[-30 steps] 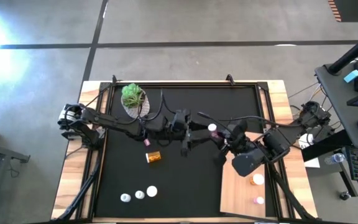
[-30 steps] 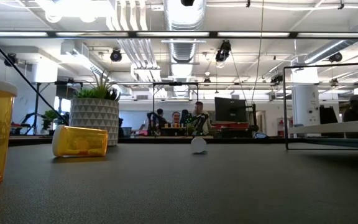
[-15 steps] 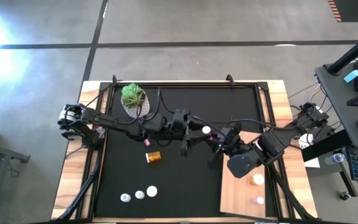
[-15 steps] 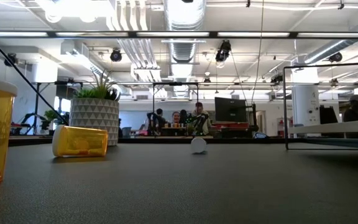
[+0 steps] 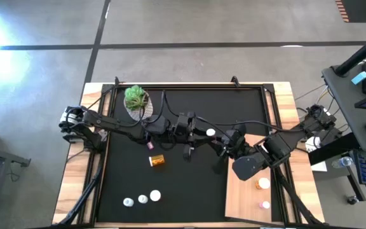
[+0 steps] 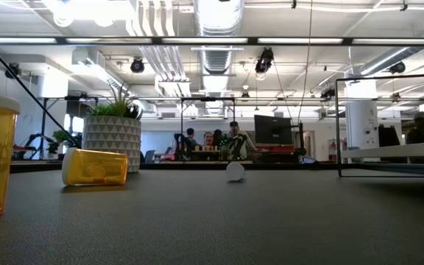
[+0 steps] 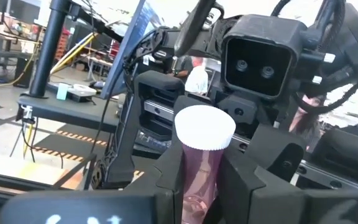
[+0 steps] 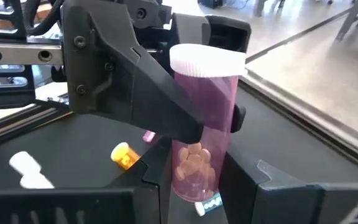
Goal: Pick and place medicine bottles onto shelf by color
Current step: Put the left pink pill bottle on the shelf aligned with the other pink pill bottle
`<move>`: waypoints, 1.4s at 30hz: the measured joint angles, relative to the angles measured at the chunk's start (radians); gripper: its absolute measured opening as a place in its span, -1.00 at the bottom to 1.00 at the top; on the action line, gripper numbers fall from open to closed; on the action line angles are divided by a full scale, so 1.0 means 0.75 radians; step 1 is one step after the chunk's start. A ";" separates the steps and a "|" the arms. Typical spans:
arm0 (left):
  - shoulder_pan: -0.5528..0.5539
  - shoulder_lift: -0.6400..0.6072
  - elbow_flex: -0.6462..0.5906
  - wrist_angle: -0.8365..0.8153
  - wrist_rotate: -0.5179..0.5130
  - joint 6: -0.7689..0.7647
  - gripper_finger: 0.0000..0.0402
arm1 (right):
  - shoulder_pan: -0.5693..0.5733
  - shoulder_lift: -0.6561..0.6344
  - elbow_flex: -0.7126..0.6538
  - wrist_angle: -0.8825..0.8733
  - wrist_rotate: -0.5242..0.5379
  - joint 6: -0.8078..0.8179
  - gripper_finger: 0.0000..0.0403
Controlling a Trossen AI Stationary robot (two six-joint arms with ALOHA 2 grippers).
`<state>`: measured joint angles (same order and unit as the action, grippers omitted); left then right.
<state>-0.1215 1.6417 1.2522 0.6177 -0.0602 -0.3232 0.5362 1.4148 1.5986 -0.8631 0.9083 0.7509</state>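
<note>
High view, mid-table: left hand [image 5: 199, 135] now clamped on pink bottle [image 5: 210, 133], a second ago spread wide; right hand [image 5: 222, 137] gripping same bottle from opposite side, shifted leftward, above black mat, beside shelf [image 5: 246, 197].

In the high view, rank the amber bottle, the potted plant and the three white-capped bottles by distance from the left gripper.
From the left gripper, shut on the pink bottle:
1. Amber bottle, lying mid-mat.
2. Three white-capped bottles, near mat edge, and potted plant, far corner: too close to call.
</note>
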 joint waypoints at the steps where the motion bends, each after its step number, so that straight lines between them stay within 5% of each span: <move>1: 0.000 0.000 0.000 -0.001 0.005 -0.001 -0.75 | 0.000 -0.001 0.001 -0.001 -0.021 0.000 -0.54; 10: -0.003 -0.001 0.000 -0.105 0.140 -0.016 -0.72 | -0.004 -0.006 0.155 -0.179 -0.451 0.098 -0.09; 16: -0.004 0.002 -0.004 -0.452 0.290 -0.014 -0.72 | 0.004 -0.008 0.315 -0.355 -0.831 0.193 0.19; 27: -0.012 0.002 -0.028 -0.588 0.802 0.044 -0.72 | 0.002 0.076 0.342 -0.274 -0.879 -0.558 0.11; 33: -0.019 0.002 -0.028 -0.583 0.871 0.021 -0.72 | -0.010 0.197 0.383 -0.197 -0.883 -0.862 0.10; 42: -0.046 0.000 -0.028 -0.525 0.903 0.016 -0.72 | -0.095 0.345 0.506 -0.209 -0.996 -0.995 0.12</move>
<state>-0.1561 1.6417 1.2316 0.2237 0.6169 -0.3111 0.4646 1.6736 1.9782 -1.0200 0.1614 0.0048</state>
